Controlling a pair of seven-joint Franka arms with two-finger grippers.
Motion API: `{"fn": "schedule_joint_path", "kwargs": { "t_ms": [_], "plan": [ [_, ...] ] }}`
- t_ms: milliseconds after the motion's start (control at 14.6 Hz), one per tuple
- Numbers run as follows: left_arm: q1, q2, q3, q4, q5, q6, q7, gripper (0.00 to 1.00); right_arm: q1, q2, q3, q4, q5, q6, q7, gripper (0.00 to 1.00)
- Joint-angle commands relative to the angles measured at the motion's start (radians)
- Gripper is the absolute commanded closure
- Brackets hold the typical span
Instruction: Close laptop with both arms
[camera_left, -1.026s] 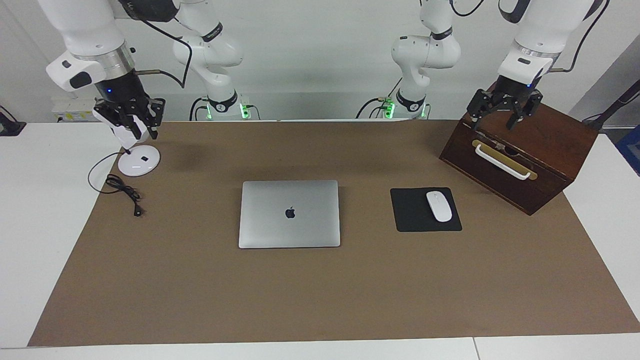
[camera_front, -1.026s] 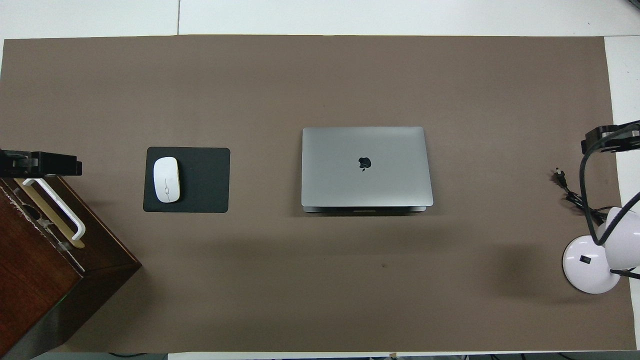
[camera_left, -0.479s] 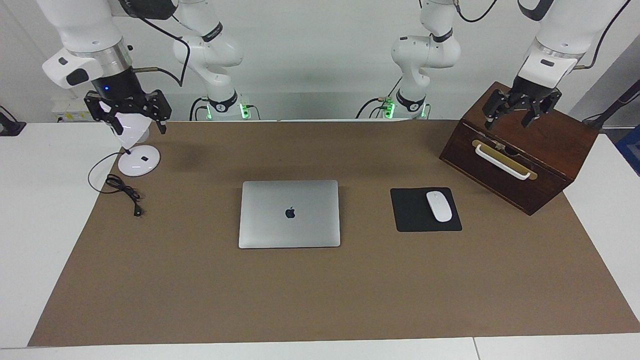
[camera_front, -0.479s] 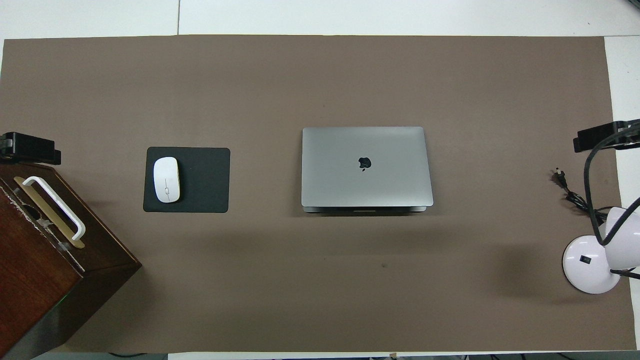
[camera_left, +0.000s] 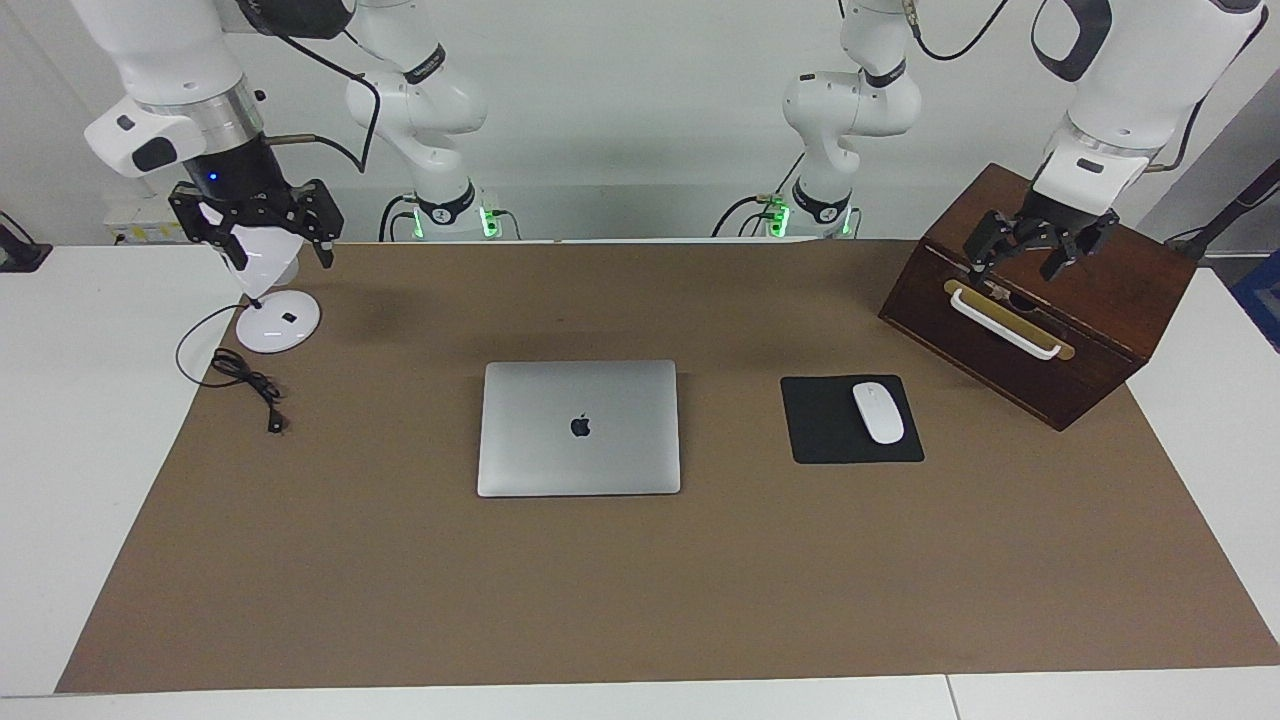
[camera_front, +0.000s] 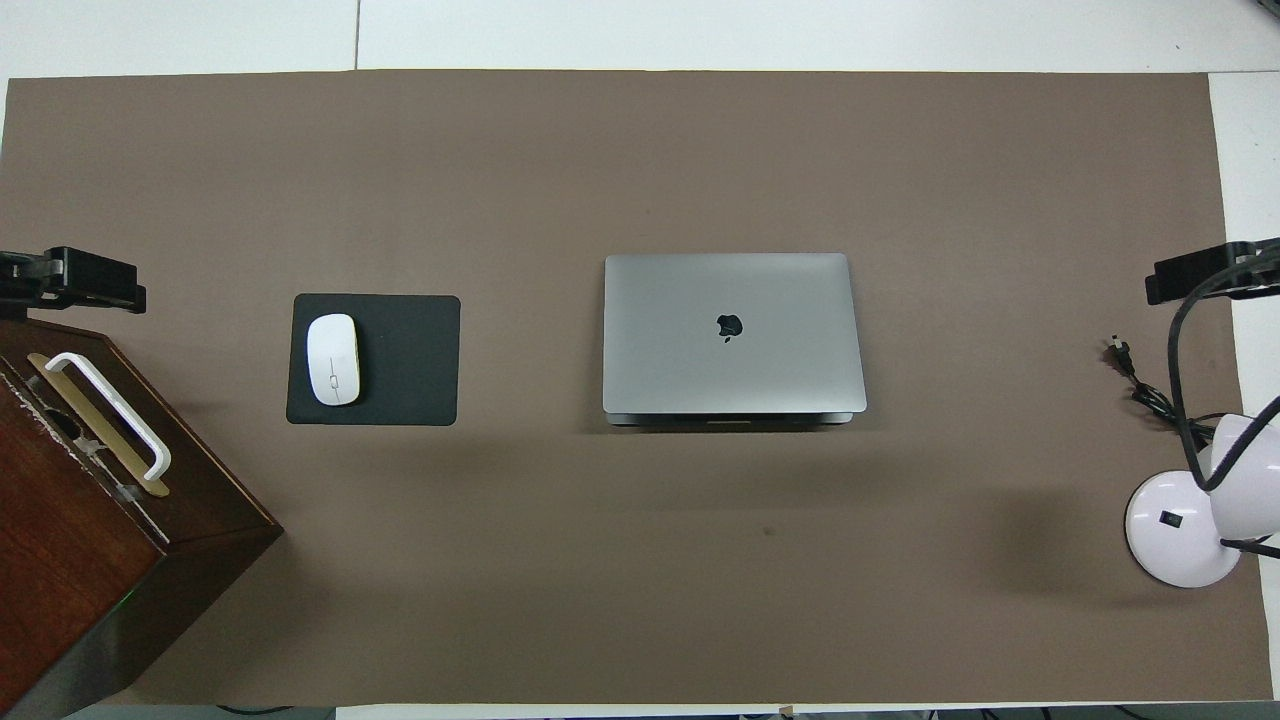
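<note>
Brown mat | laptop shut | hands' spread fingers: facing view only

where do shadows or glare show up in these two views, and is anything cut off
Facing view: soft shadow on the brown mat near the lamp; laptop lid evenly lit, no glare. Overhead view: dark strip along the laptop's robot-side edge; wooden box and lamp cropped at the frame edges.

In the overhead view the wooden box runs off the lower left of the frame, the lamp off the right edge, and each hand shows only a dark tip.
</note>
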Motion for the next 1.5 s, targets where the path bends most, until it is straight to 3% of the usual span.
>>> {"fn": "schedule_joint_path", "kwargs": {
  "t_ms": [0, 205, 547, 1231, 1436],
  "plan": [
    [0.008, -0.008, -0.006, -0.009, 0.008, 0.023, -0.001, 0.00, -0.019, -0.017, 0.006, -0.020, 0.027, 0.007, -0.026, 0.00],
    [0.005, -0.008, -0.006, -0.011, 0.007, 0.026, -0.003, 0.00, -0.019, -0.017, 0.014, -0.026, 0.027, -0.011, -0.036, 0.00],
    [0.005, -0.008, -0.006, -0.011, 0.007, 0.038, -0.006, 0.00, -0.020, -0.017, 0.014, -0.035, 0.025, -0.146, -0.035, 0.00],
    [0.010, -0.009, -0.020, -0.009, 0.005, 0.044, -0.012, 0.00, -0.020, -0.017, 0.014, -0.040, 0.025, -0.143, -0.033, 0.00],
    [0.071, -0.008, -0.080, -0.011, -0.016, 0.058, -0.015, 0.00, -0.020, -0.017, 0.014, -0.040, 0.025, -0.143, -0.032, 0.00]
  ]
}}
